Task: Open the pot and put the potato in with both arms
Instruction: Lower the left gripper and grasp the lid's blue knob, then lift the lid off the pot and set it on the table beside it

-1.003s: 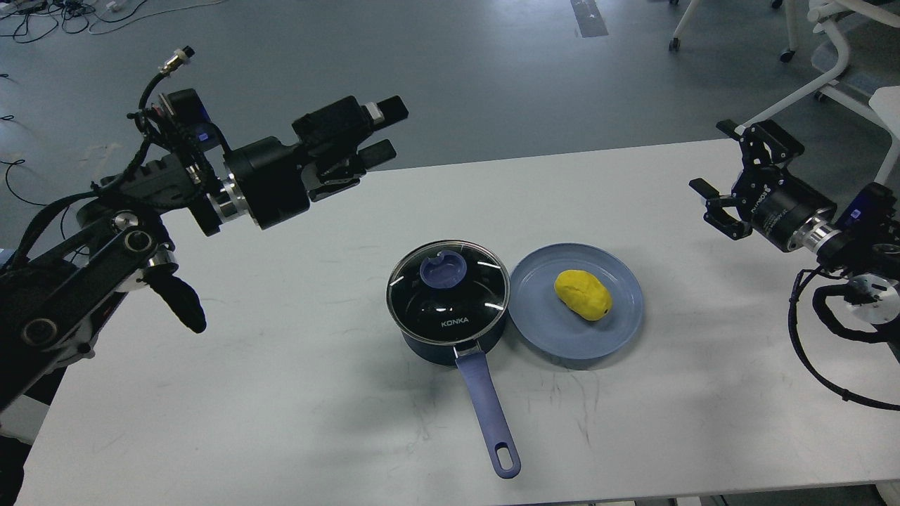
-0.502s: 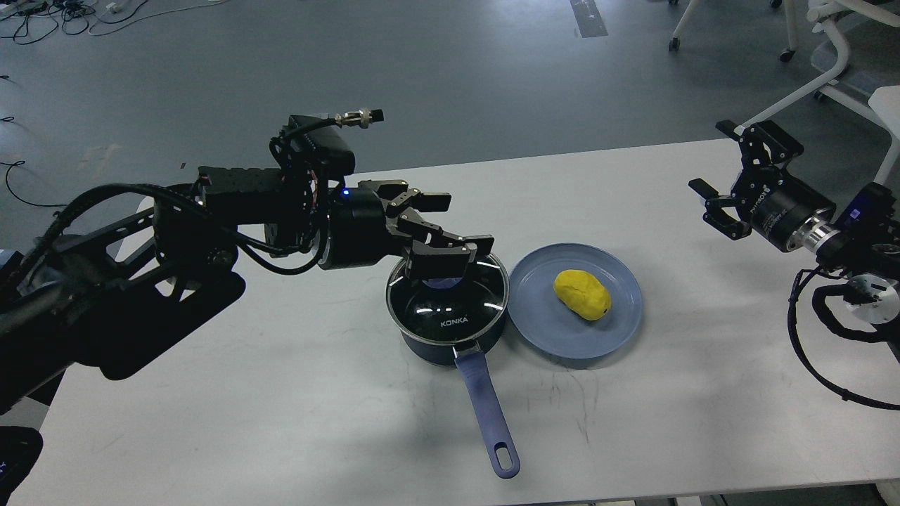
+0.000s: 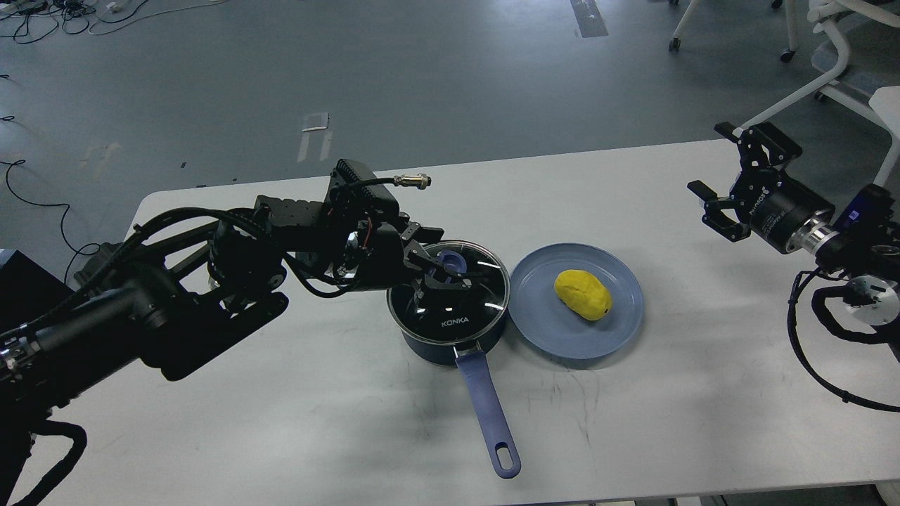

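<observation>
Since a moment ago my left gripper (image 3: 444, 270) has dropped, fingers apart around the knob (image 3: 452, 263) of the lid (image 3: 450, 295), next to pinch and lift; potato (image 3: 582, 294) waits at three o'clock, right gripper (image 3: 728, 184) idle, open.

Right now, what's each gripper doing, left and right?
Left gripper: open, fingers straddling the lid knob, not yet clamped.
Right gripper: open, empty, above the table's far right.

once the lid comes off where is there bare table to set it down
Bare table lies in front of the left arm, left of the pot handle, and between the plate and the right gripper. Crowded where pot and plate touch.
</observation>
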Robot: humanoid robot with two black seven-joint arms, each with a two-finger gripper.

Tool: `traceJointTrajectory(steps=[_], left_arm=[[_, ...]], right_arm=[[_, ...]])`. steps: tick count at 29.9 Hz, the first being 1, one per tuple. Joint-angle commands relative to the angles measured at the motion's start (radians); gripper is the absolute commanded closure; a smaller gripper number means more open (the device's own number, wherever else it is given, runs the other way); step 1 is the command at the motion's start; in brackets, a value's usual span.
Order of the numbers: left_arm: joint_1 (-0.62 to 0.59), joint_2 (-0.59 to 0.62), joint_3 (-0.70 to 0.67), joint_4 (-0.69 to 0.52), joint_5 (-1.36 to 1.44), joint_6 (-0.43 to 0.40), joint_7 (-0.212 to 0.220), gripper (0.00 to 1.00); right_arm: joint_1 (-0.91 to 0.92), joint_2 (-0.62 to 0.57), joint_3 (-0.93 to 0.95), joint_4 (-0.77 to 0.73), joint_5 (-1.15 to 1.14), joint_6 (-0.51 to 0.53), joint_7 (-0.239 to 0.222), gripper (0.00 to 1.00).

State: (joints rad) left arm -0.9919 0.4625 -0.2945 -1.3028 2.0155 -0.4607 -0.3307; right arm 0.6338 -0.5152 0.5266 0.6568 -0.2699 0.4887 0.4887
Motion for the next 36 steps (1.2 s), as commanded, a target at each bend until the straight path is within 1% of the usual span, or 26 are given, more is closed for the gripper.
traceJointTrajectory(steps=[1,9,18,22,25,26,27,28,29,33,36], left_arm=[[0.002,-0.001,0.003,0.014,0.0,0.01,0.001,0.02],[0.029,-0.001,0.005,0.023,-0.001,0.013,0.002,0.03],[0.044,0.001,0.005,0.037,0.0,0.016,0.001,0.09],[0.045,0.002,0.005,0.039,0.0,0.016,0.001,0.2],[0.047,0.002,0.009,0.039,0.0,0.016,0.002,0.26],[0.047,0.002,0.011,0.039,-0.001,0.016,0.002,0.31],[0.047,0.002,0.012,0.039,0.0,0.016,0.002,0.4],[0.047,0.002,0.012,0.04,0.002,0.016,0.004,0.44],[0.047,0.002,0.012,0.04,0.0,0.016,0.004,0.45],[0.041,0.007,0.011,0.039,-0.001,0.017,0.004,0.54],[0.027,0.021,0.003,0.024,-0.004,0.026,0.001,0.54]], right_arm=[[0.0,0.001,-0.002,0.0,0.0,0.0,0.0,0.0],[-0.002,0.0,-0.004,0.0,0.0,0.0,0.0,0.0],[-0.002,0.001,-0.008,0.0,0.0,0.0,0.0,0.0],[-0.002,0.001,-0.008,0.0,0.0,0.0,0.0,0.0],[-0.002,0.001,-0.008,0.0,0.0,0.0,0.0,0.0],[-0.002,0.001,-0.008,0.0,0.0,0.0,0.0,0.0],[-0.003,0.001,-0.008,0.0,0.0,0.0,0.0,0.0],[-0.003,0.001,-0.008,0.0,0.0,0.0,0.0,0.0],[-0.003,0.001,-0.008,0.0,0.0,0.0,0.0,0.0],[-0.003,0.001,-0.008,0.0,0.0,0.0,0.0,0.0],[-0.003,0.001,-0.008,0.0,0.0,0.0,0.0,0.0]])
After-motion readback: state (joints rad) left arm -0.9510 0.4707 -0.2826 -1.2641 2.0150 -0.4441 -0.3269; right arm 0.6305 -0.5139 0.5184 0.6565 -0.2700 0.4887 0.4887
